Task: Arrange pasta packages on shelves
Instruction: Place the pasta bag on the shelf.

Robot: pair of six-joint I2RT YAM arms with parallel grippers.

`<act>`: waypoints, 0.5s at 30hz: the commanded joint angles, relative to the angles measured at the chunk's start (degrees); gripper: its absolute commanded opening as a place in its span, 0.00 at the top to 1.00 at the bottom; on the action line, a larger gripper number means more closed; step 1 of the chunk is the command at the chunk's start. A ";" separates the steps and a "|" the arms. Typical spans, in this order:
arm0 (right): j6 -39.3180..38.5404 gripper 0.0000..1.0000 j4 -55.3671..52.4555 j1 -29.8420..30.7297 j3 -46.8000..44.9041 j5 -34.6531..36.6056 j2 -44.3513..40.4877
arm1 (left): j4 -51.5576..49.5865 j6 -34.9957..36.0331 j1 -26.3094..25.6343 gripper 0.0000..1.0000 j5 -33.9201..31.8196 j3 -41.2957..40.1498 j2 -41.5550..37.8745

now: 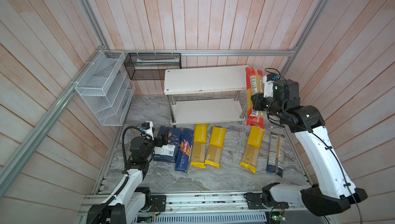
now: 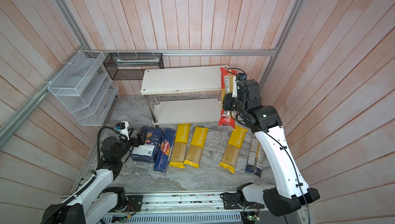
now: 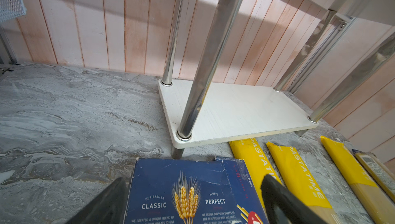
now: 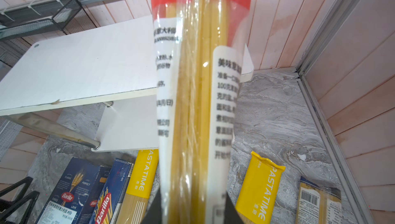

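My right pincer (image 1: 258, 102) is clamped on the red-ended bag (image 1: 253, 79) near its middle and holds it clear of the worktop (image 1: 213, 178), at the right end of the shelves (image 1: 205, 79). In both top views the bag's far end overlaps the top board's right corner; whether the two touch I cannot tell. In the right wrist view the red-ended bag (image 4: 192, 84) fills the centre, with spaghetti and white labels showing through the clear film.

The other packs lie in a row on the worktop in front of the shelves. From my left they are the Barilla box (image 1: 167, 148), the Barilla pack (image 1: 184, 150) just beside it, a pair of PASTATIME bags (image 1: 198, 146), a third PASTATIME bag (image 1: 253, 148) set apart, and the dark-ended bag (image 1: 275, 154) by my right arm.

My left pincer (image 1: 164, 138) hangs over the box's far end with its jaws open above the Barilla box (image 3: 181, 180). They stand clear of it.
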 commanded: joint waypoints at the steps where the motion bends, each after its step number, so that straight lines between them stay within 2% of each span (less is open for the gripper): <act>1: -2.30 1.00 8.57 -2.16 4.52 -4.41 1.11 | 0.62 0.42 -0.15 0.00 1.63 0.18 0.45; 15: -4.44 1.00 13.00 -9.69 15.56 -14.36 11.98 | 1.23 0.40 -0.17 0.00 1.42 -1.25 -1.78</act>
